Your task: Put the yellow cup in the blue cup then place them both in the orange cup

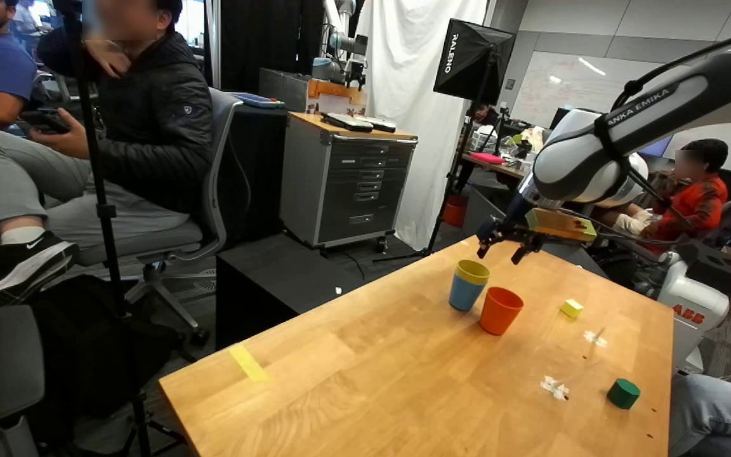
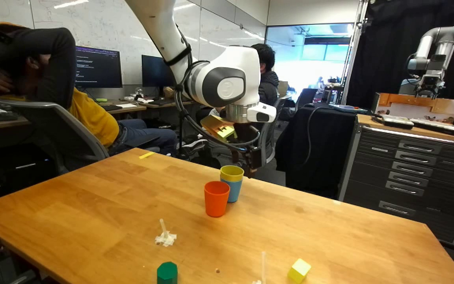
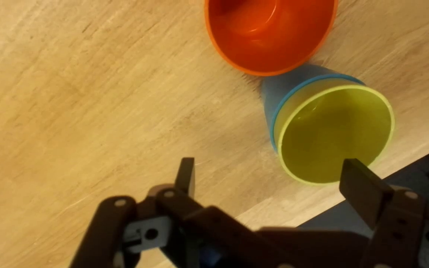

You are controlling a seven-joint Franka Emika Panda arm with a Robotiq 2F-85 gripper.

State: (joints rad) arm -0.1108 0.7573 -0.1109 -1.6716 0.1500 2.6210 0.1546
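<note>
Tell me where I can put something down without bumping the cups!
Bare tabletop stretches from the orange cup to the yellow tape. A smaller bare patch lies between that cup and the yellow block. It's crowded by the blue cup: the yellow cup sits inside it, the orange one is right beside it, and the open gripper hangs nearby.

Wooden counter [image 1: 353, 381] is filling foreground. White curtain [image 1: 419, 114] is hanging behind grey drawer cabinet [image 1: 305, 184]; black softbox [image 1: 472, 60] is standing close by on dark floor [image 1: 378, 270]. Whiteboard [image 2: 108, 25] is stretching behind monitors [image 2: 98, 69], reflecting light streaks. Window [image 2: 309, 45] is glowing brightly beside black drape [image 2: 384, 67]. Office chair [image 2: 61, 130] is standing past counter.
</note>
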